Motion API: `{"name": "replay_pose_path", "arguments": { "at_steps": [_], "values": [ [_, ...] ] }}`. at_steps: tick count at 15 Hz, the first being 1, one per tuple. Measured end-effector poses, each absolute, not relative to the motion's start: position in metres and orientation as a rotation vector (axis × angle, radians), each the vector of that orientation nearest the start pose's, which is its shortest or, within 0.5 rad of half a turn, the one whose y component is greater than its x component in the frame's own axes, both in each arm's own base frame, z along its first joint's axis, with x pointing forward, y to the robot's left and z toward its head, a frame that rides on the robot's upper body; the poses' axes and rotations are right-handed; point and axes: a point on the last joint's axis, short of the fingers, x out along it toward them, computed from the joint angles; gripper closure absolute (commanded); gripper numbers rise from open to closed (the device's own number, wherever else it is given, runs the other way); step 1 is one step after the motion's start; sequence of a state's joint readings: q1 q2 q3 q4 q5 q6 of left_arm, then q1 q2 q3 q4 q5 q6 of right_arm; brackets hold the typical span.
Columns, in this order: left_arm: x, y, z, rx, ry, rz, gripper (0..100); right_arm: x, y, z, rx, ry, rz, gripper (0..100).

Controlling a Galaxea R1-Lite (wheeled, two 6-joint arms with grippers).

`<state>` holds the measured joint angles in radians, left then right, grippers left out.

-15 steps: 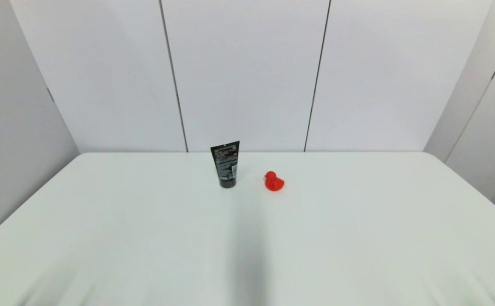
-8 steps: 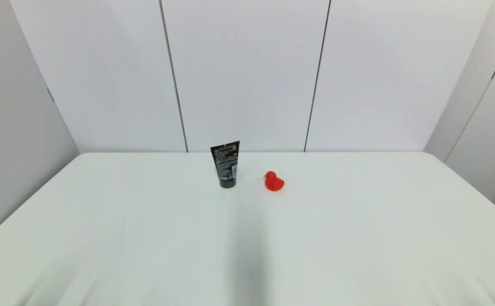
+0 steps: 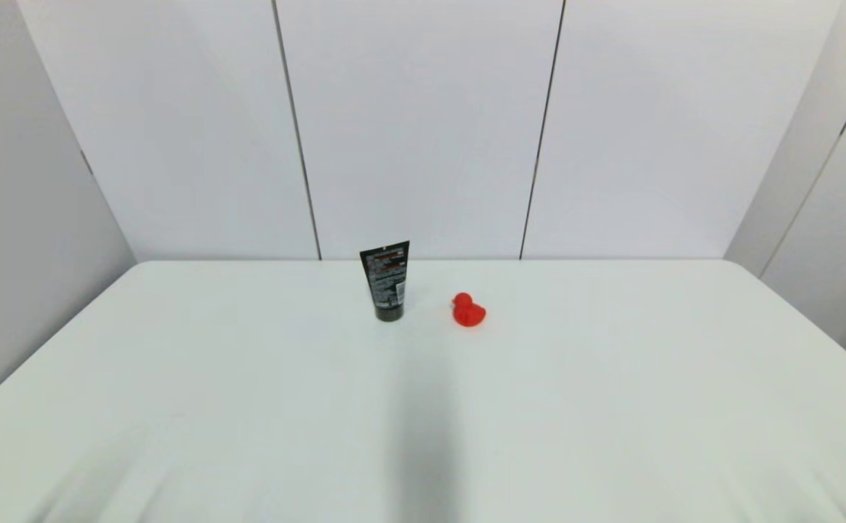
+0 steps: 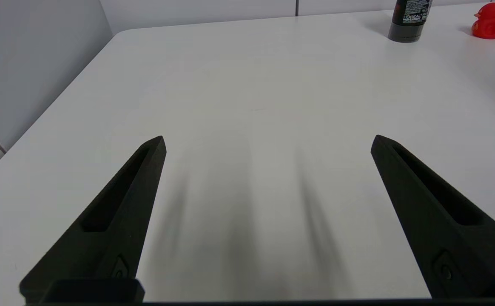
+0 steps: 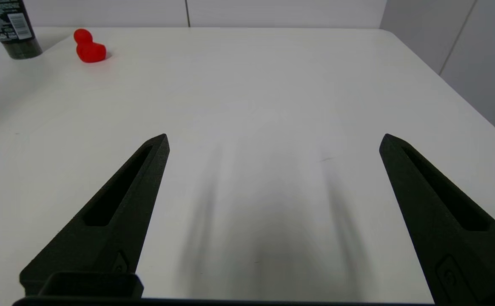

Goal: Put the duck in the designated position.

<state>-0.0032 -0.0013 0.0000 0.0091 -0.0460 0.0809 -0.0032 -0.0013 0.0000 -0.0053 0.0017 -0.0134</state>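
Bench: a plain white, matte bench (image 3: 248, 407) with rounded far corners fills the lower half of the head view; a soft grey shadow runs up its middle from 6 o'clock toward the centre.
Room: pale grey-white wall panels (image 3: 423, 123) stand behind the bench, split by two thin dark vertical seams; angled side panels close in at 9 o'clock and 3 o'clock.
Left gripper: the left gripper (image 4: 268, 142) shows only in its own wrist view, low over bare bench surface, its two long black fingers spread wide apart with nothing between them. The arm is out of the head view.
Tube: a black upright cosmetic tube with a printed label (image 3: 387, 282) stands on its cap near the far edge, just toward 11 o'clock of the bench's centre.
Duck: the small bright red rubber toy duck (image 3: 468, 310) sits upright on the bench near the tube, at the tube's 3 o'clock, apart from it and touched by neither gripper. In the left wrist view its orange beak points toward the tube.
Right gripper: the right gripper (image 5: 274, 141) likewise hangs low over empty bench, fingers wide apart, holding nothing.
Cut off: the tube's top is cropped in both wrist views (image 4: 409, 21) (image 5: 15, 32); its label text is too small to read from the head camera.
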Motion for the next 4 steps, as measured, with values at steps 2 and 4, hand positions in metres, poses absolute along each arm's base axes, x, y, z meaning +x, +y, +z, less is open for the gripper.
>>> {"name": "replay_pose_path", "arguments": {
  "at_steps": [2,4],
  "values": [
    [-0.0229,-0.001,0.0745,0.081,0.006,-0.049,0,-0.0229,0.0001,0.0759,-0.011,-0.006,-0.002,0],
    [-0.0229,-0.001,0.0745,0.081,0.006,-0.05,0,-0.0229,0.0001,0.0759,-0.009,-0.006,-0.001,0]
  ]
}}
